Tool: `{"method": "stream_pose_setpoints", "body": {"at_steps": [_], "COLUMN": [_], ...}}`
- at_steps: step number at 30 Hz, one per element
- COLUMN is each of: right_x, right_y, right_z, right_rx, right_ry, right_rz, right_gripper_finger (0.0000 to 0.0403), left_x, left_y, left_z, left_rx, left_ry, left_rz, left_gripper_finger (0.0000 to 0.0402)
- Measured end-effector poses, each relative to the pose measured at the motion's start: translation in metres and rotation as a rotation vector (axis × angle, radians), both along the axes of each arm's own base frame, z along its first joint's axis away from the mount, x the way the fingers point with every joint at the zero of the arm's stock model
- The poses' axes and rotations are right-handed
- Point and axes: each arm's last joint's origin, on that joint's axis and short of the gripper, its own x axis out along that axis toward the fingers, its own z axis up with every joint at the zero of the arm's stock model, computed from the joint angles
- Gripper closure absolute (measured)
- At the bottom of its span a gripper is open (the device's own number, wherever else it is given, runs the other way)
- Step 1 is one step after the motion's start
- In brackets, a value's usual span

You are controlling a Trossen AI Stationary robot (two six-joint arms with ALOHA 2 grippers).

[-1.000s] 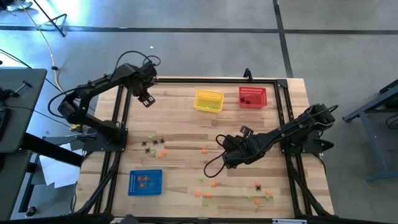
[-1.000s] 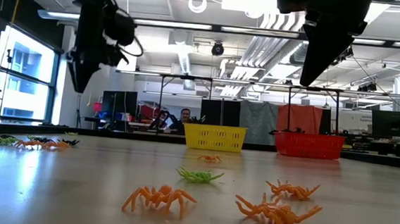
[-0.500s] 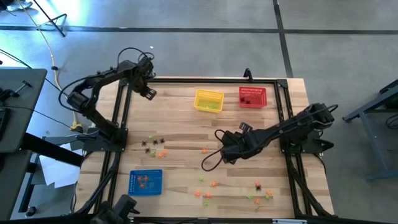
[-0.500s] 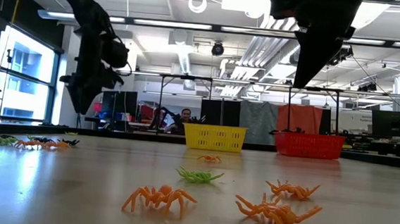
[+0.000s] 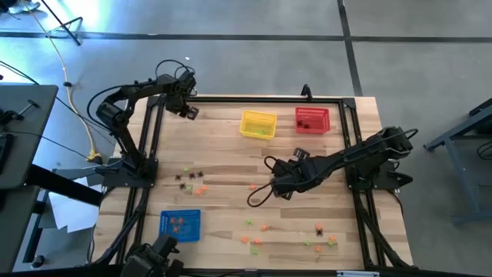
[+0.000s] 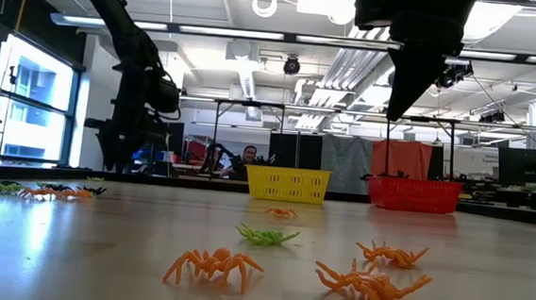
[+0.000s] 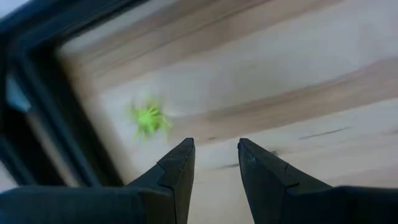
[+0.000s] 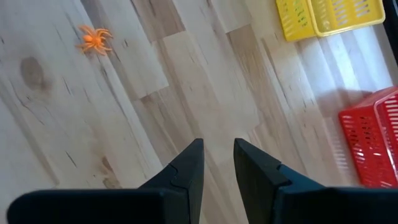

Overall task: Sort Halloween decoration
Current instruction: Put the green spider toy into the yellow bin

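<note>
The yellow mesh basket (image 5: 257, 124) and red mesh basket (image 5: 311, 119) stand near the tabletop's (image 5: 231, 165) far edge, the blue mesh basket (image 5: 180, 225) toward its near-left corner.

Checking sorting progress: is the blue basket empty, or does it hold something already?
Not empty. In the high view the blue basket holds a few small orange trinkets on its mesh floor.

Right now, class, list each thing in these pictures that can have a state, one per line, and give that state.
Left hand: open, empty, above the table's far left corner.
Right hand: open, empty, above mid-table.
Blue basket: upright, spiders inside.
Yellow basket: upright, green bits inside.
Red basket: upright, dark bits inside.
Loose spiders: scattered on the table.
</note>
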Motion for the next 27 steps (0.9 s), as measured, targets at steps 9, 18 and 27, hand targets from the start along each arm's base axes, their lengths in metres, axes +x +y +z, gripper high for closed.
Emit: {"method": "stream_pose_setpoints", "body": {"at_steps": [9, 18, 27], "right_x": [0.0001, -0.0001, -0.0001], "right_y": [0.0001, 0.0003, 0.0003], "right_z": [0.0000, 0.0001, 0.0002], "right_rx": [-0.016, -0.030, -0.035], "right_ry": [0.023, 0.043, 0.049], "right_rz": [0.057, 0.102, 0.117], "right_gripper_finger": [0.0320, 0.0320, 0.0320], "left_x": [-0.0022, -0.0029, -0.0020], "left_y": [0.0074, 0.0071, 0.0071], "left_z": [0.0010, 0.0010, 0.0004], "left_rx": [0.088, 0.097, 0.043], "left_ry": [0.044, 0.046, -0.044], "left_rz": [0.157, 0.213, 0.232], "left_gripper_finger": [0.0291, 0.0291, 0.0291]}}
